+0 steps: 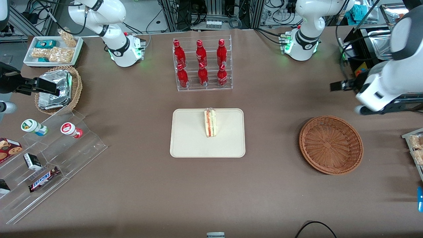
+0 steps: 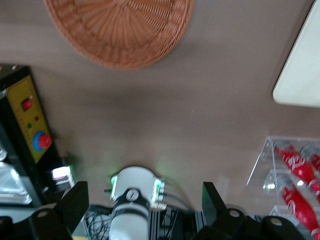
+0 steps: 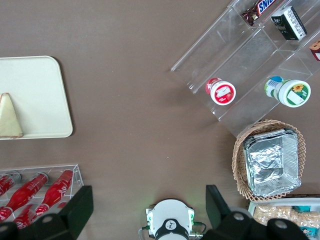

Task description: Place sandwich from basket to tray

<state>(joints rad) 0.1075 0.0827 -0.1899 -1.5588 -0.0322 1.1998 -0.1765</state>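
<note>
The sandwich, a pale wedge with red and green filling, stands on the cream tray near its middle. The reddish-brown wicker basket lies empty toward the working arm's end of the table. My gripper hangs above the table, farther from the front camera than the basket and well apart from the sandwich. It is open, its dark fingers spread wide with nothing between them. A corner of the tray shows in the left wrist view.
A clear rack of red bottles stands farther from the front camera than the tray. A tan basket with foil packets, a white snack bin and clear tiered shelves sit toward the parked arm's end. A control box stands near the working arm's base.
</note>
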